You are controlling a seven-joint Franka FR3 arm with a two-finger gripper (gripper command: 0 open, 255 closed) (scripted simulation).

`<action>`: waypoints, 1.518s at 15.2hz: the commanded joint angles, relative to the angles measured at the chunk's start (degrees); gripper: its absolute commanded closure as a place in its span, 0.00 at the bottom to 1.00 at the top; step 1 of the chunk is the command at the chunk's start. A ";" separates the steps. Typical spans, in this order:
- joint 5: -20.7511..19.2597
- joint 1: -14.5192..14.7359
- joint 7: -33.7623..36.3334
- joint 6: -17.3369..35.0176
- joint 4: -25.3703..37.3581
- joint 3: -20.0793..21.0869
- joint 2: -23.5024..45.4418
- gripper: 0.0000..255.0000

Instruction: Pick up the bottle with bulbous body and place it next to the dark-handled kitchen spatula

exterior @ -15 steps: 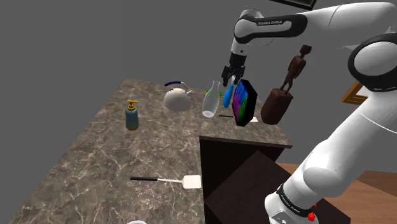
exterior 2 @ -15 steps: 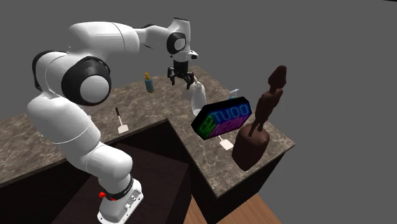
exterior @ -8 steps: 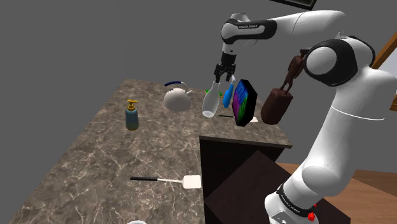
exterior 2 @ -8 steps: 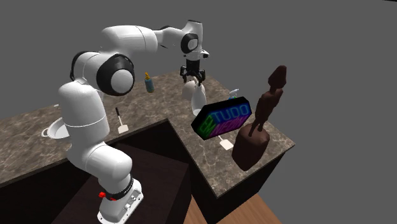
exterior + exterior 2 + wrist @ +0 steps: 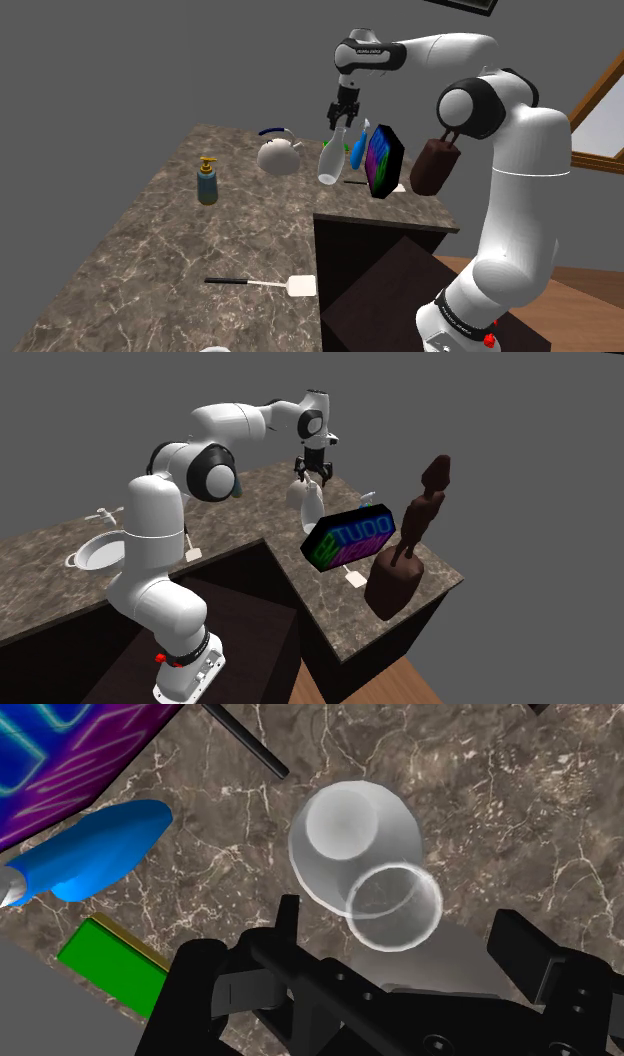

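Arm: one white arm (image 5: 500, 150), reaching out over the stone counter (image 5: 170, 240).
Gripper: one, black (image 5: 338, 120), hanging straight above the clear bottle's mouth. In the wrist view its two fingers (image 5: 286, 919) stand wide apart on either side of the rim, touching nothing.
Clear bottle: one, round-bellied (image 5: 330, 162), upright near the counter's far edge, between the kettle and the sign.
Spatulas: two, each with a dark handle and a white blade (image 5: 262, 284), one lying flat near the counter's near edge, well apart from the clear bottle, the other behind the sign.
Pump bottle: one, blue (image 5: 207, 183), standing further in from the edges.
Kettle: one, white (image 5: 278, 155), just beside the clear bottle.
Sign: one, glowing (image 5: 350, 539).
Figure: one, brown (image 5: 410, 547), at the counter's end beyond the sign.
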 commanded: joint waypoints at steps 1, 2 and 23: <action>0.05 0.02 -0.11 1.32 -1.12 0.02 0.17 0.00; 0.06 0.07 -0.13 2.10 -1.91 0.04 0.16 0.00; 0.07 0.15 -0.17 3.35 -3.22 0.06 0.09 1.00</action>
